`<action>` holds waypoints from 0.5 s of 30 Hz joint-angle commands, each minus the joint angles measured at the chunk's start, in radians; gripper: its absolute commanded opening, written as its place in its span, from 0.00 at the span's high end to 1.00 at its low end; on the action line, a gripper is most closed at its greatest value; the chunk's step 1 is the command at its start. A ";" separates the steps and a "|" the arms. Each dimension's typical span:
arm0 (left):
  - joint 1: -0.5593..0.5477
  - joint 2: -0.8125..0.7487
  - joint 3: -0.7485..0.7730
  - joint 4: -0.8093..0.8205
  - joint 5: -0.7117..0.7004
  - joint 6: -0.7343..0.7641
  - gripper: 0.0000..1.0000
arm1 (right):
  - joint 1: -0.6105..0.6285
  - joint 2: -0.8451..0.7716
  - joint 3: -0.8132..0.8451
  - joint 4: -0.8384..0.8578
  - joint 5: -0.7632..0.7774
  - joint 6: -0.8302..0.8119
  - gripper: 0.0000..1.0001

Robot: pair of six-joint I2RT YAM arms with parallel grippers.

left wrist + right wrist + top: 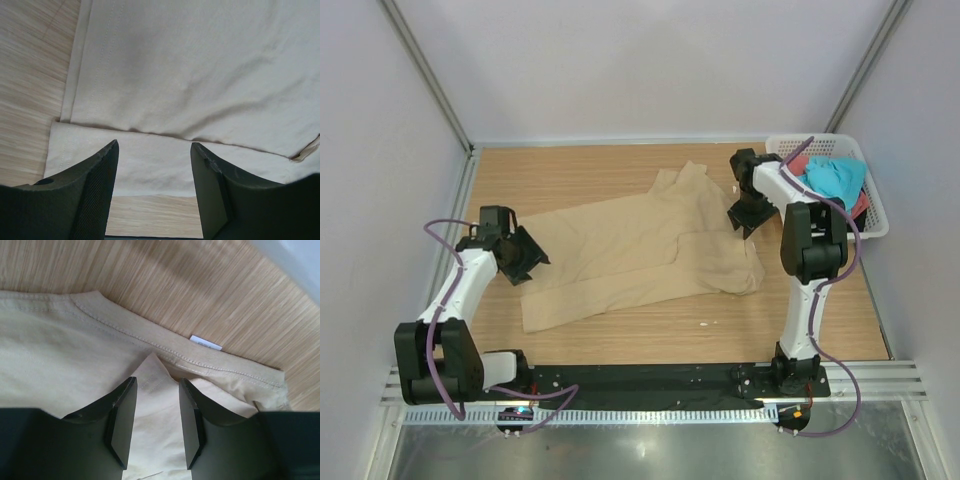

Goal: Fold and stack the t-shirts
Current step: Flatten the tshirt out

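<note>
A tan-beige t-shirt point(640, 250) lies partly folded across the middle of the table. My left gripper point(532, 258) hovers at its left edge. In the left wrist view that gripper point(154, 150) is open over the doubled hem of the tan t-shirt point(200, 65), with nothing between the fingers. My right gripper point(742, 218) is at the shirt's right side near the collar. In the right wrist view this gripper point(157, 382) stands open astride a pointed fold of the tan t-shirt point(60, 355), below the collar seam and the white neck label point(206, 343).
A white lattice basket point(790, 143) sits at the back right corner, holding a turquoise t-shirt point(835, 178) and a coral-red one point(861, 203). Grey walls enclose the table on three sides. Bare wood shows left of and in front of the shirt.
</note>
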 commanded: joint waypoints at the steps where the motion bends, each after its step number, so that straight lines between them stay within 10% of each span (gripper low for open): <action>1: 0.004 -0.046 -0.006 0.023 -0.031 0.019 0.39 | -0.006 0.021 0.051 -0.020 0.034 0.034 0.55; 8: 0.004 -0.052 -0.013 0.020 -0.044 0.014 0.39 | -0.009 0.051 0.044 -0.020 0.042 0.045 0.58; 15: 0.004 -0.069 0.009 -0.046 -0.166 -0.043 0.40 | -0.011 0.012 0.050 -0.019 0.082 0.014 0.99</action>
